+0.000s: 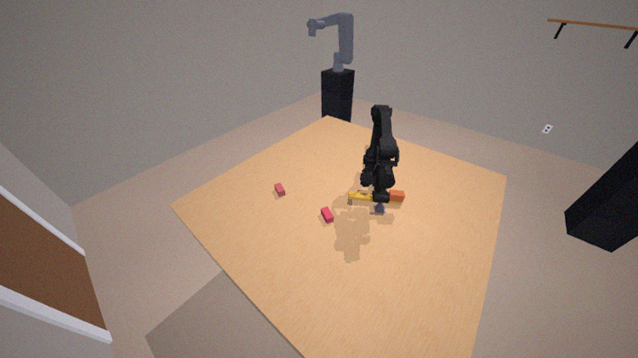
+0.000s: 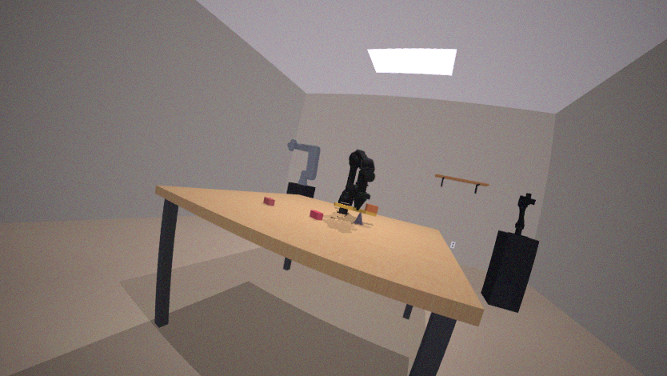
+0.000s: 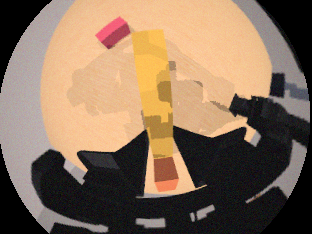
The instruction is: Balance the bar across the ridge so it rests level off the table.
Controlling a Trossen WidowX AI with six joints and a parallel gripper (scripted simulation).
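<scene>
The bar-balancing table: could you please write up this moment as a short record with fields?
hand: black hand, closed on the bar
bar: yellow bar with an orange block at one end, held above the table
ridge: small dark purple wedge standing on the table under the bar; whether they touch cannot be told
other items: two pink blocks lying apart from the bar
table: wooden top on dark legs
task state: bar not yet released
</scene>
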